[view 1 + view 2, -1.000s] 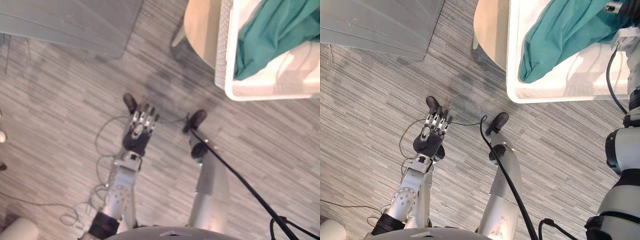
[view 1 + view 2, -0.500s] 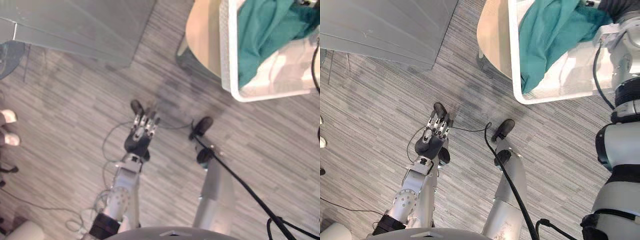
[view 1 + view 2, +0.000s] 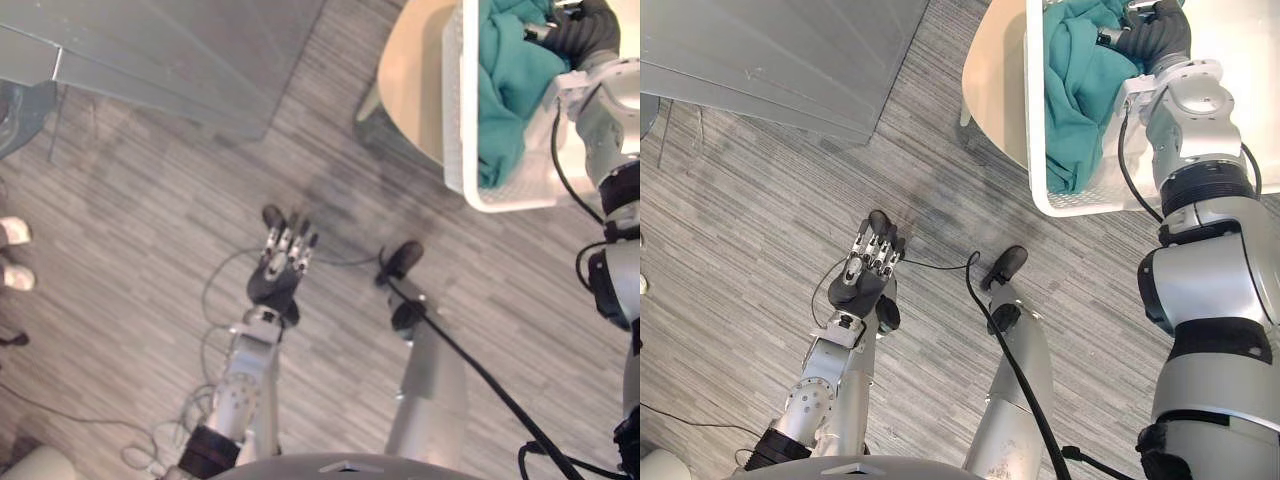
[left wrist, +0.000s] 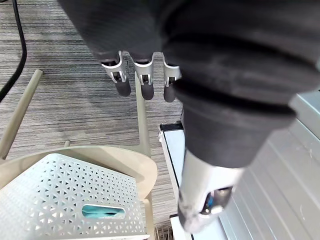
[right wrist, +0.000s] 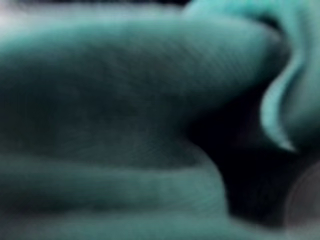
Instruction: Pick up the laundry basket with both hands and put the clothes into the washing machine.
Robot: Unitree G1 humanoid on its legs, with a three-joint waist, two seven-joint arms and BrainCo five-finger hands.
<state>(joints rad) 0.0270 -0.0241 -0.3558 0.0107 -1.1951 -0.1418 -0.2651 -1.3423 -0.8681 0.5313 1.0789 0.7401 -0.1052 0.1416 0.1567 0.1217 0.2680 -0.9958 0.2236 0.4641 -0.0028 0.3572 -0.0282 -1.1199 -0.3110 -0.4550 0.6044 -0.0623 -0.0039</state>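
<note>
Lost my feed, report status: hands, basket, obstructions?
Left hand open, high over the floor. Right hand in the white basket, on the teal cloth. Basket on the round table, not lifted. No obstruction seen.

Both eye views look down, sharing the basket (image 3: 1090, 203); wrist views close.

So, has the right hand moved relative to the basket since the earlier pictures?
Yes. The right hand has gone further into the white basket, across the teal cloth toward the basket's left wall.
</note>
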